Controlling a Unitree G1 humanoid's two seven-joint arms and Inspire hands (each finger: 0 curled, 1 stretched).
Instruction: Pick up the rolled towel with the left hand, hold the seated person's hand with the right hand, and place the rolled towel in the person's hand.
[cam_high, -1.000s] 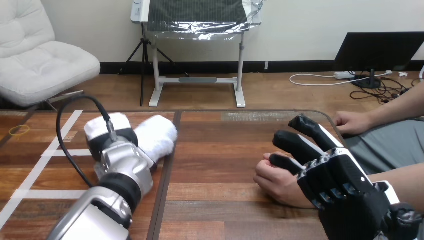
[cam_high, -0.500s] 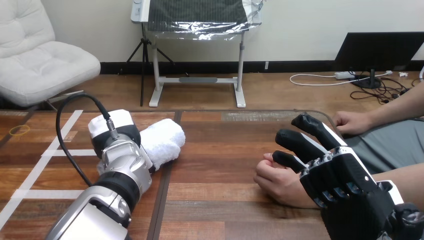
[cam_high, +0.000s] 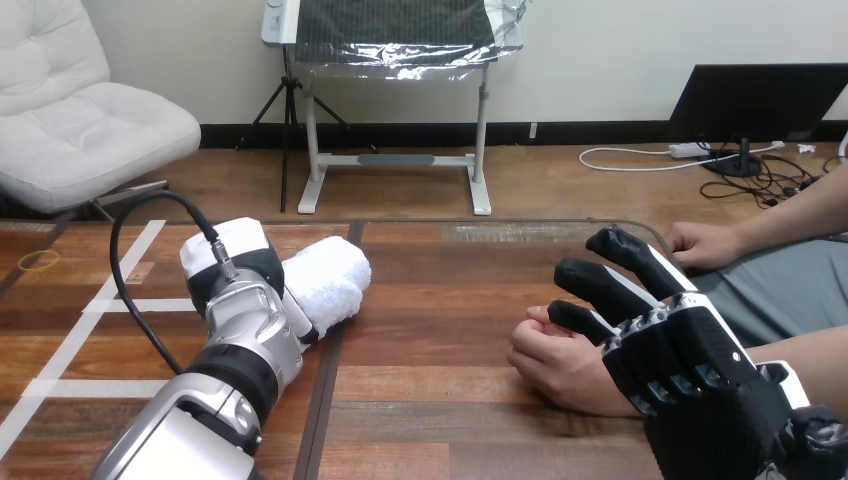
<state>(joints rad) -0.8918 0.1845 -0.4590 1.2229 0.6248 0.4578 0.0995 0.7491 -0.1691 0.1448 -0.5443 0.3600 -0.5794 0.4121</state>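
Left hand sits on top of the rolled towel at the left of the table, back shell up. The towel sticks out to the right from under it; cannot tell if it is gripped. Right hand is released, straight fingers held in the air above the person's hand, which rests loosely curled on the table, likely lining up a hold so the towel can go in. No clasp visible yet.
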